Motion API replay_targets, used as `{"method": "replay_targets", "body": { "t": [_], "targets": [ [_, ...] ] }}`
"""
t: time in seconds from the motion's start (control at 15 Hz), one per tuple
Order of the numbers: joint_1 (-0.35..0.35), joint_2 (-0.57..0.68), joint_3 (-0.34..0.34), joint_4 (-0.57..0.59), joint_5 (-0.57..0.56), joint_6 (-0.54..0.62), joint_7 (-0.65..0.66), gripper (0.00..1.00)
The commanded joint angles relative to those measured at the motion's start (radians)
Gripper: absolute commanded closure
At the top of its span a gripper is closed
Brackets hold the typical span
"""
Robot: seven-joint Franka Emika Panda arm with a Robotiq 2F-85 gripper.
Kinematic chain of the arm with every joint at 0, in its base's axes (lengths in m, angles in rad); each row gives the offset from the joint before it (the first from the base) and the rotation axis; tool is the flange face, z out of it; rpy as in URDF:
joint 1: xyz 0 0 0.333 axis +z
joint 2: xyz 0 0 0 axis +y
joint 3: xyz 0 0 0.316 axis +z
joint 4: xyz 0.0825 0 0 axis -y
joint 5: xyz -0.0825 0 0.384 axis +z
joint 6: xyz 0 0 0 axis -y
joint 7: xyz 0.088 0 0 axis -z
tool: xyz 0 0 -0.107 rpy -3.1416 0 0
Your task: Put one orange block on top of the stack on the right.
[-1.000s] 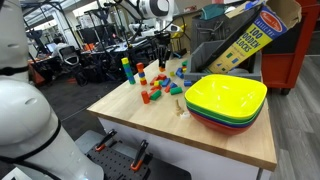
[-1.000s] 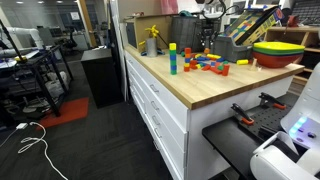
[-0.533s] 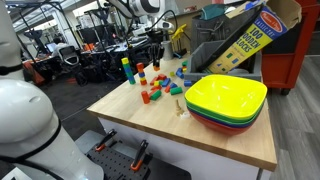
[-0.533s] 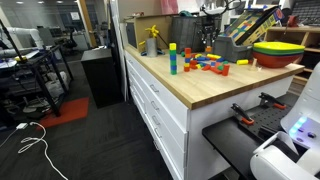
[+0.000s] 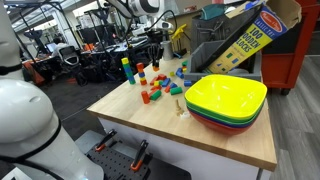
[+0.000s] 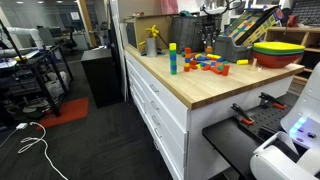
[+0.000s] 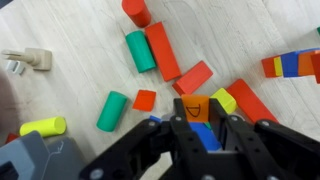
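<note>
In the wrist view my gripper [image 7: 199,117] is shut on an orange block [image 7: 197,106] marked with a letter D. Directly under it, between the fingers, shows a dark blue block lying loose on the table. I cannot tell whether the orange block touches it. In both exterior views the gripper [image 5: 156,50] [image 6: 207,36] hangs over the far part of the block scatter, and there is no stack below it.
Loose blocks lie around: green cylinders [image 7: 141,50] [image 7: 114,110], long red blocks [image 7: 163,50] [image 7: 250,100], an orange square [image 7: 145,100], a yellow cylinder [image 7: 42,127]. The tall tower [image 5: 126,70] [image 6: 172,58], the red-and-orange stack [image 5: 141,73] and stacked bowls [image 5: 225,100] stand nearby.
A second ago the arm shifted slightly sideways with the orange block in the gripper. Over the last half second nothing has visibly moved.
</note>
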Motion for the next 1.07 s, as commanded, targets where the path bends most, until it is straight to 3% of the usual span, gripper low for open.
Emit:
{"method": "replay_targets", "body": {
  "t": [0.0,1.0],
  "targets": [
    [0.004,-0.027,0.009,0.007,-0.022,-0.023,-0.003,0.93],
    [0.075,-0.057,0.103,0.125,-0.083,-0.182,-0.053,0.93]
  ]
}}
